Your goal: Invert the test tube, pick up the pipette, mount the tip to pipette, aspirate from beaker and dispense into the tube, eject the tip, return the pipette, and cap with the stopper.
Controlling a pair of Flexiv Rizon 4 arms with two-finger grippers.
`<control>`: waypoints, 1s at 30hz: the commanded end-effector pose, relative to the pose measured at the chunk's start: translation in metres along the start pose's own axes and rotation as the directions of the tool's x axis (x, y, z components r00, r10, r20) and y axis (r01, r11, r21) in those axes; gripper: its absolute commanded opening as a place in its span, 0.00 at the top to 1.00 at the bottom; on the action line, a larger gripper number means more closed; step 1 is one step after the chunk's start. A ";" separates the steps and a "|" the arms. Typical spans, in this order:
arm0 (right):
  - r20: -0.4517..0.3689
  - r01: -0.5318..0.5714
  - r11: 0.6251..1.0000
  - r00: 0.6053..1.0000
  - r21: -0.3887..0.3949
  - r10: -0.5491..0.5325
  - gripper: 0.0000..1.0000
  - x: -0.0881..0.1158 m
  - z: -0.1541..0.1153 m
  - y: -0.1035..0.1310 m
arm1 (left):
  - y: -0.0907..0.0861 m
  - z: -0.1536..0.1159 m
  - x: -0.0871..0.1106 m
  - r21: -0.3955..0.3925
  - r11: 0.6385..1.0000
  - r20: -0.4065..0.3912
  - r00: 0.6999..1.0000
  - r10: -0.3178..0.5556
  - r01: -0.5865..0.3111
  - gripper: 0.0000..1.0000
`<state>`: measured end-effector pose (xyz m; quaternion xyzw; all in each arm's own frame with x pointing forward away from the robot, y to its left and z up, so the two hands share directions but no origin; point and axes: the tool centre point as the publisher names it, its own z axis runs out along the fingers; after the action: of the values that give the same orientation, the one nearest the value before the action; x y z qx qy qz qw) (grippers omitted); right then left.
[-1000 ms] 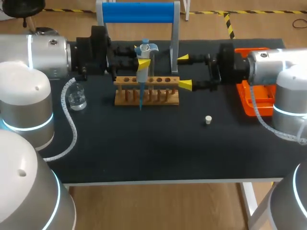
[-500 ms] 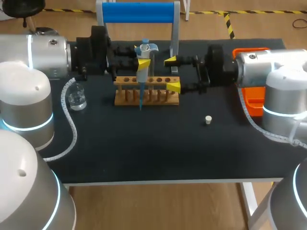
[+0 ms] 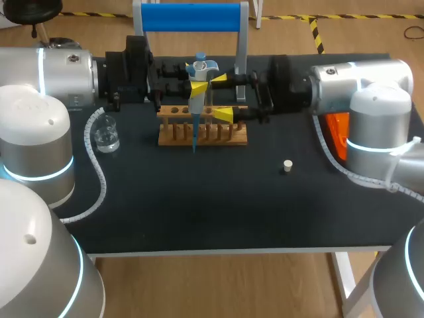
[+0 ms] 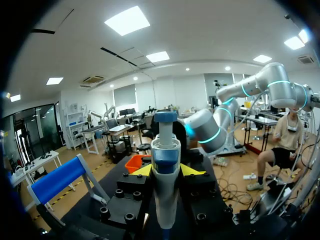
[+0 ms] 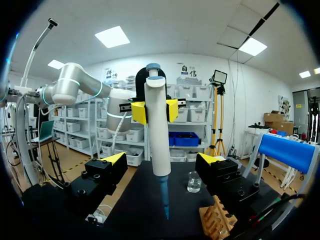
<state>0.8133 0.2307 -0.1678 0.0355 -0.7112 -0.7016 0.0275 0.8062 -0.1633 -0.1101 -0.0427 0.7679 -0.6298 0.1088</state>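
Your left jaws are clenched on the pipette [image 3: 197, 89], gripping its upper body and holding it upright. Its blue tip [image 3: 194, 138] points down by the wooden rack [image 3: 202, 132], near the far edge of the worktop [image 3: 199, 212]. Your right jaws stand released, one yellow end on each side of the pipette and clear of it. The beaker [image 3: 106, 138] sits toward the left edge. The white stopper [image 3: 287, 165] lies alone nearer the right edge. An orange tray [image 3: 338, 132] shows behind your right arm [image 3: 358, 86].
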 end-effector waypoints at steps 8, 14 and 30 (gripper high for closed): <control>-0.020 -0.002 1.000 1.000 0.004 0.002 0.11 -0.010 0.021 0.001 | 0.001 0.000 0.000 0.003 1.000 0.002 1.000 0.001 -0.001 1.00; -0.032 0.001 1.000 0.999 -0.008 -0.002 0.13 -0.009 0.029 0.003 | 0.001 0.000 0.000 0.003 1.000 0.002 1.000 0.001 -0.001 1.00; -0.047 -0.002 1.000 0.999 -0.031 0.001 0.49 -0.004 0.040 0.008 | 0.001 0.000 0.000 0.003 1.000 0.002 1.000 0.001 -0.001 1.00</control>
<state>0.8144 0.2692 -0.1594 0.0520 -0.7010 -0.7098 0.0460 0.8062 -0.1633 -0.1101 -0.0427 0.7679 -0.6298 0.1088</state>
